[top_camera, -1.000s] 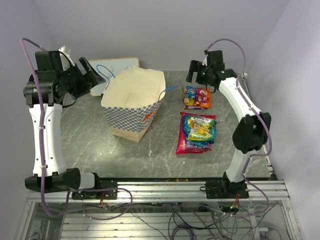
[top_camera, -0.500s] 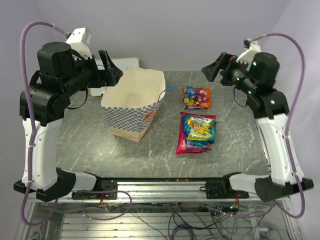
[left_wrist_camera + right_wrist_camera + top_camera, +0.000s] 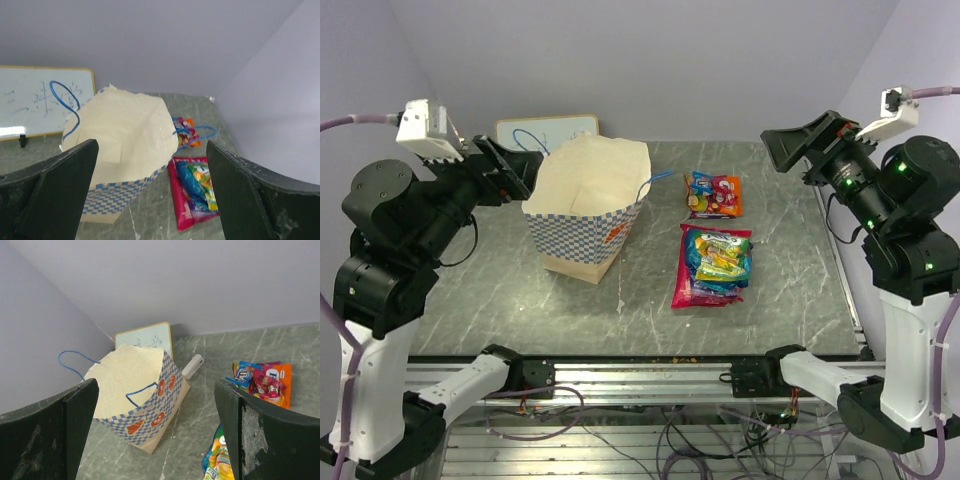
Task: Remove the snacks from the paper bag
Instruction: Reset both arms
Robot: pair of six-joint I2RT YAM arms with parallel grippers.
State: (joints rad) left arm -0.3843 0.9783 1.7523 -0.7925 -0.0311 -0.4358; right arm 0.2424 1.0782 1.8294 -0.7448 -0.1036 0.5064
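Note:
The paper bag (image 3: 582, 205) stands open left of the table's middle, its cream inside showing with no packet in it; it also shows in the left wrist view (image 3: 120, 142) and the right wrist view (image 3: 132, 390). A large pink-red snack packet (image 3: 712, 265) with blue and green-yellow packets on it lies flat to the bag's right. Smaller orange and blue packets (image 3: 715, 195) lie behind it. My left gripper (image 3: 510, 165) is open and empty, high to the bag's left. My right gripper (image 3: 800, 145) is open and empty, high to the right of the snacks.
A white framed writing board (image 3: 545, 130) leans at the back wall behind the bag. A small white oblong block (image 3: 192, 366) lies by the bag, to the right of the board. The metal rail (image 3: 650, 375) runs along the table's near edge.
Both arms have risen and swung outward, away from the bag and the small packets. Both grippers stay open. The bag and the snacks have not moved.

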